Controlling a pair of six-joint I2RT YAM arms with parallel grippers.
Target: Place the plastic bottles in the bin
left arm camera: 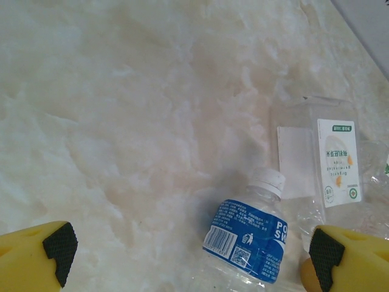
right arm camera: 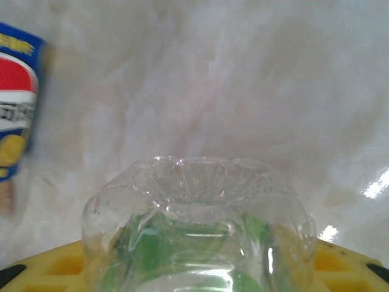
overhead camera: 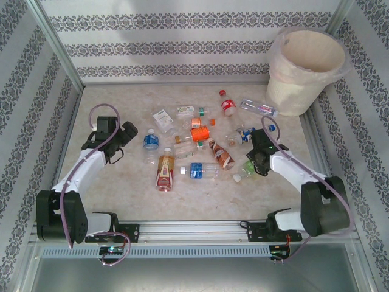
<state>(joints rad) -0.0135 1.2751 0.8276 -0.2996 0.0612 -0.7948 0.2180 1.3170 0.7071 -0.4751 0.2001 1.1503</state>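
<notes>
The plastic bottles [overhead camera: 194, 137] lie scattered over the middle of the table [overhead camera: 121, 106], all of them outside the bin [overhead camera: 307, 70]. The bin stands in the far right corner, with one or two bottles close to its foot. From above, the left gripper [overhead camera: 129, 135] hangs just beside a blue-label bottle [overhead camera: 151, 142]. The right gripper [overhead camera: 255, 161] sits over a green-label bottle [overhead camera: 245, 171] at the near right of the scatter.

From the left wrist, the left gripper [left arm camera: 191, 246] stands wide open with nothing in it. The blue-label bottle [left arm camera: 248, 240] lies on its side between the fingers [left arm camera: 59, 244], nearer one of them, and a square bottle [left arm camera: 328, 161] lies beyond.

From the right wrist, the green-label bottle [right arm camera: 194, 231] lies lengthwise between the yellow fingers [right arm camera: 45, 267], its base toward the camera. The pads are hidden behind it, so I cannot tell whether they press on it or stand just off.

These bottles look empty and thin-walled, so they are probably very light, easily dented and slick. A moderate squeeze across the labelled middle of the body should hold best. Too hard a pinch would likely crumple a bottle or make it squirt out.
</notes>
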